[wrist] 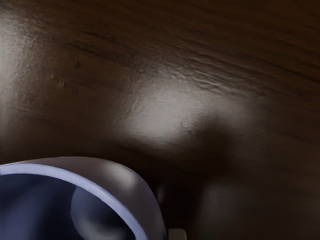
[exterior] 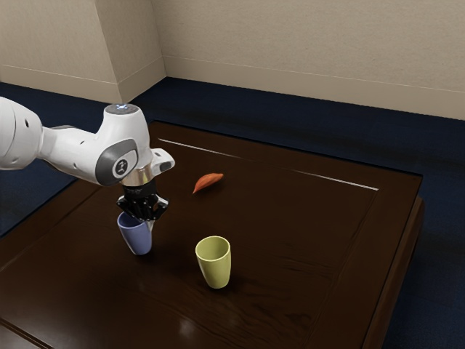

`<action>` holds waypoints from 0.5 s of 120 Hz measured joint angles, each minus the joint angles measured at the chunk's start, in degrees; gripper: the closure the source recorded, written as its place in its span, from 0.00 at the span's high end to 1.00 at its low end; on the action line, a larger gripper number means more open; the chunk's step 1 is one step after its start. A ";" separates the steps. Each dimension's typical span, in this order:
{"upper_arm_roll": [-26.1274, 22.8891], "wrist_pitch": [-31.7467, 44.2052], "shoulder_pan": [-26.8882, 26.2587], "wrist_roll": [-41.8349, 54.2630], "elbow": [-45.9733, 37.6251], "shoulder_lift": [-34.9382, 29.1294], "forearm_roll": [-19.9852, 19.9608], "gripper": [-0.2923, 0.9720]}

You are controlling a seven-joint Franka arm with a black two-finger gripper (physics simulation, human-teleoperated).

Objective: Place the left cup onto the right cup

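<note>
A pale blue cup (exterior: 135, 235) stands toward the exterior view's left on the dark wooden table (exterior: 290, 218), leaning slightly. My gripper (exterior: 144, 217) comes down onto its rim on the side facing the yellow-green cup, and its black fingers are shut on the cup wall. In the wrist view the blue cup's rim (wrist: 85, 175) curves right under my hand, with the glossy table close behind it. The yellow-green cup (exterior: 213, 261) stands upright to the right of the blue one, about a cup's width away.
An orange, tapered vegetable (exterior: 208, 182) lies on the table behind the two cups. The table has a raised rim (exterior: 396, 240) along its right and far sides. Blue carpet (exterior: 327, 123) surrounds the table.
</note>
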 joint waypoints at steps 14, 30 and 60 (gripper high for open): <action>-0.09 -1.78 -0.07 -0.50 -0.41 -4.58 0.10 0.15; -2.99 -6.72 -0.71 -2.15 3.10 -7.78 0.88 0.15; -13.69 -20.10 -3.28 -7.73 16.12 -5.36 4.20 0.15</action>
